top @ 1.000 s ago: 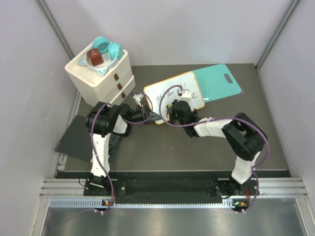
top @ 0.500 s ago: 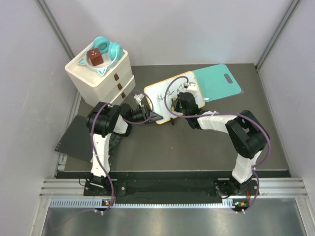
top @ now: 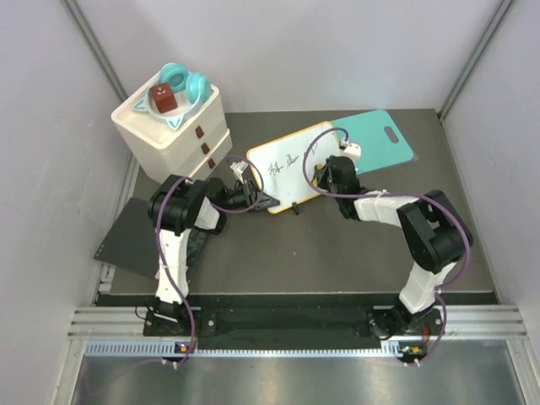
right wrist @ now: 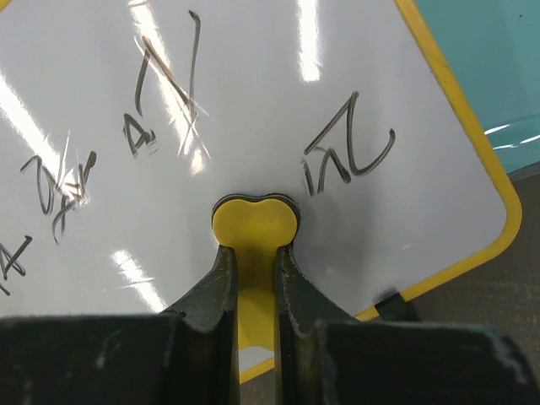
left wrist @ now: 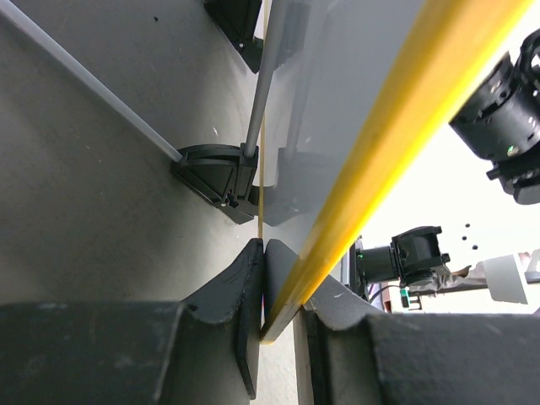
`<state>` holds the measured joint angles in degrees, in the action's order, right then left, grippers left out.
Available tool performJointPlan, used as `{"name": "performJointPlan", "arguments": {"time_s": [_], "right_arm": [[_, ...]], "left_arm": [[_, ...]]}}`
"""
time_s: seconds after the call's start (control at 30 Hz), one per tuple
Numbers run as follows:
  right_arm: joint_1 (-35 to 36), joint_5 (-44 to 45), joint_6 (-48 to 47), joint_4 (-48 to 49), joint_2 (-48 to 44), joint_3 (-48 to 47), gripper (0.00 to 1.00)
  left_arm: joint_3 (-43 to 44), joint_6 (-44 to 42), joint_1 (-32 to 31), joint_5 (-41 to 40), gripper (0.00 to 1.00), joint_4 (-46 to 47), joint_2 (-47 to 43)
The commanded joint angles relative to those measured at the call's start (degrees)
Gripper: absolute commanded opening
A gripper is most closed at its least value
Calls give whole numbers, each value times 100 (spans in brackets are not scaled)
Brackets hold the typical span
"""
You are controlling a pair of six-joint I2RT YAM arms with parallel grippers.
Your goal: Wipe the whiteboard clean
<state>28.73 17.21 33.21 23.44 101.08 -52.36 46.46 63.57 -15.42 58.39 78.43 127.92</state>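
Note:
The whiteboard (top: 291, 160), with a yellow frame and black handwriting, lies tilted at the table's middle back. My left gripper (top: 258, 199) is shut on its lower-left frame edge; in the left wrist view the fingers (left wrist: 245, 295) clamp the yellow frame (left wrist: 396, 126). My right gripper (top: 325, 172) is over the board's right part, shut on a yellow eraser (right wrist: 253, 224) pressed against the white surface (right wrist: 101, 202). Handwriting (right wrist: 348, 157) shows just beyond the eraser and further left (right wrist: 164, 84).
A teal cutting board (top: 380, 139) lies under the whiteboard's right edge, also in the right wrist view (right wrist: 498, 67). A white drawer unit (top: 177, 131) with teal headphones (top: 181, 89) stands at the back left. A black mat (top: 126, 240) lies at the left.
My right gripper has slid the eraser rightwards across the board, from its lower middle to its right part. The left gripper has kept its hold on the frame.

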Motion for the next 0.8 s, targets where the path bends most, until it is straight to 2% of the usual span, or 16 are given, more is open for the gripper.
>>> {"name": "performJointPlan", "arguments": {"time_s": [0.0,0.2,0.3,0.53,0.67,0.77], "right_arm": [[308,-245,176,-480,-35,375,0],[247,-8,213,-752,-88,192,0],[-60,-51,159,-955,78,-483,0],[-868,-561,247,-2097,702,-1918,0],[-1080,-535,212,-2327,756,-1884,0],[-1106,-631,159,-2126,668,-1471,0]], "left_arm": [[-5,278,-163,674,22,1877,-4],[-5,287,-163,674,22,1877,-4],[-14,279,-163,691,22,1886,-4],[-5,270,-163,700,22,1877,31],[-5,279,-172,682,22,1877,31],[30,287,-172,700,22,1877,40]]}}
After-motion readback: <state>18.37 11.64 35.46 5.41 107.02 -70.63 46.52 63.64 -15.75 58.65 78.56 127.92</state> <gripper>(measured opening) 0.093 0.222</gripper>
